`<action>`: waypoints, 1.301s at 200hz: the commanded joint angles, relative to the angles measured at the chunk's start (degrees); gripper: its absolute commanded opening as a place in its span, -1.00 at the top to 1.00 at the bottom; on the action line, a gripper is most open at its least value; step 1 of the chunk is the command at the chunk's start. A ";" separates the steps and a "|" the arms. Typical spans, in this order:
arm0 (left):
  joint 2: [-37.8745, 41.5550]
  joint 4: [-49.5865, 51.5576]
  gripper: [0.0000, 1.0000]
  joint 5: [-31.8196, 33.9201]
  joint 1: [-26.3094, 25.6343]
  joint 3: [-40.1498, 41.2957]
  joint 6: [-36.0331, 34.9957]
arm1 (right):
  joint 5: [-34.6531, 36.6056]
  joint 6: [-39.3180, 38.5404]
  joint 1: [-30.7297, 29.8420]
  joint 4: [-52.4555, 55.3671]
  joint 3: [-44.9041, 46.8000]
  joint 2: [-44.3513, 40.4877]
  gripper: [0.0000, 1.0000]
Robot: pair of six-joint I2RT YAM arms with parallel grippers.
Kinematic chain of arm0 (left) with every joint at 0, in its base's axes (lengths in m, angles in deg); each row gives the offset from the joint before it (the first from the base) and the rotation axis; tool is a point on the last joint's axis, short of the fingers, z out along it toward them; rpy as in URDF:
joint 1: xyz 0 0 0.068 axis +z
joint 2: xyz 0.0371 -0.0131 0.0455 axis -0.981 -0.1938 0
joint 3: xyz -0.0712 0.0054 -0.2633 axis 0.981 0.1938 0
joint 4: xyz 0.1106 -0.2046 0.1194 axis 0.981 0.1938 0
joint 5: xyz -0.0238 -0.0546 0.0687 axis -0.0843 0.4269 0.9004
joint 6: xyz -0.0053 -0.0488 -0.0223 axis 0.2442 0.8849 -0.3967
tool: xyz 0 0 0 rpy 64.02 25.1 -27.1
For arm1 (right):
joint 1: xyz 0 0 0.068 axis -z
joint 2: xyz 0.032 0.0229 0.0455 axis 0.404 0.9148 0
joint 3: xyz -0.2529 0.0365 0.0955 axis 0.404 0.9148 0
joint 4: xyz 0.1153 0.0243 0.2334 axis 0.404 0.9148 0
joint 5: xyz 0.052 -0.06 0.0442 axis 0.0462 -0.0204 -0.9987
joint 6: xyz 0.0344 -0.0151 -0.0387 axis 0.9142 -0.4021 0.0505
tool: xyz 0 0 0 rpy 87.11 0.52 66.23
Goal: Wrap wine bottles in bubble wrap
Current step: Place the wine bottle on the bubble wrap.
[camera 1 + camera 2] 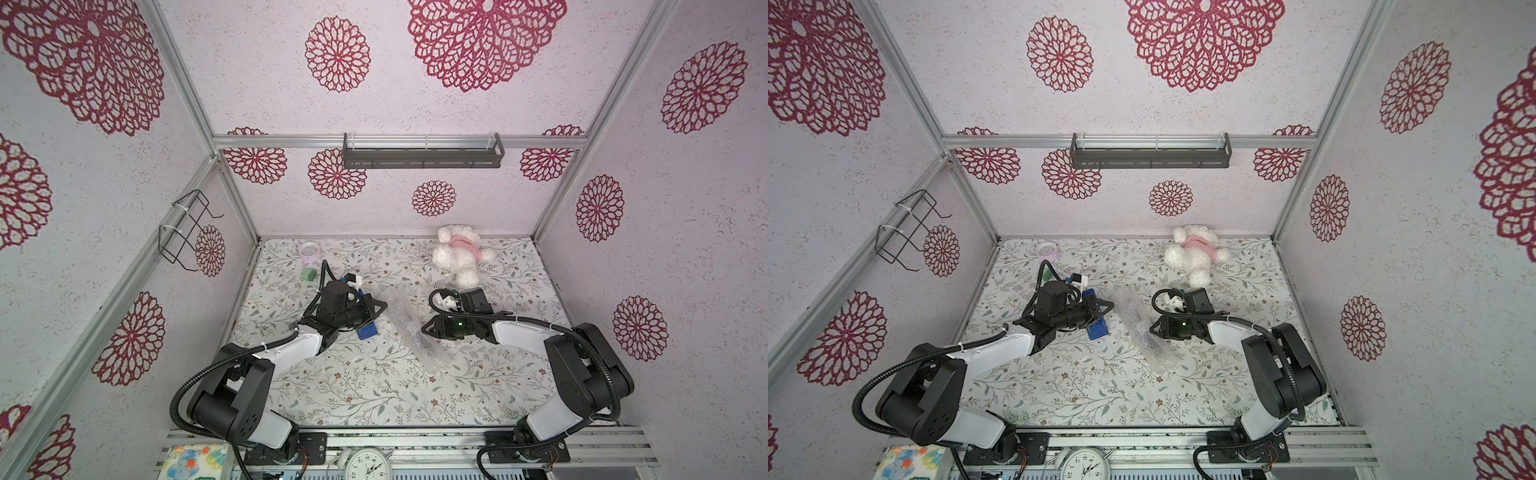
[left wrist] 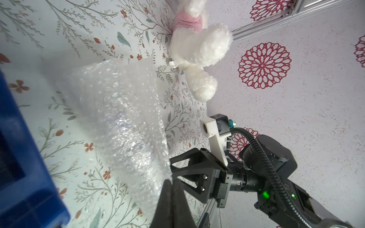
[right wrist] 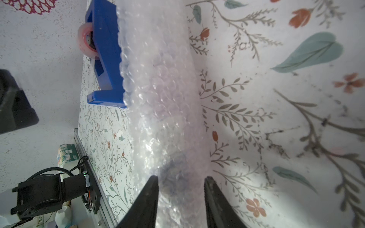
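Observation:
The bubble wrap [image 1: 415, 328] [image 1: 1144, 328] lies rolled into a long, slanted bundle mid-table. Through it the wine bottle [image 3: 173, 173] shows only as a dark purple smudge, also faint in a top view [image 1: 419, 340]. My right gripper [image 3: 181, 178] [image 1: 424, 328] is open, both fingertips at the bundle's right side by the dark patch. My left gripper [image 2: 170, 180] [image 1: 385, 307] is shut. Whether a bit of wrap is pinched in its tips is unclear.
A blue tape dispenser [image 1: 368, 330] [image 3: 106, 55] stands right beside the bundle, under my left wrist. A white plush toy [image 1: 459, 253] lies at the back right. A green block [image 1: 308, 274] and a small round pink thing [image 1: 308, 250] sit at the back left.

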 commanded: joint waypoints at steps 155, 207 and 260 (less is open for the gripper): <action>-10.71 -21.31 1.00 28.78 -16.62 1.52 18.26 | -2.69 3.09 -1.88 -7.52 4.48 -2.68 0.08; -15.20 -23.54 1.00 27.46 -17.87 -1.66 19.80 | -3.31 2.24 -1.91 -7.25 3.96 -1.61 0.08; -13.86 -21.92 1.00 27.57 -18.61 -3.62 18.42 | -3.46 2.59 -1.92 -8.22 3.88 -1.11 0.08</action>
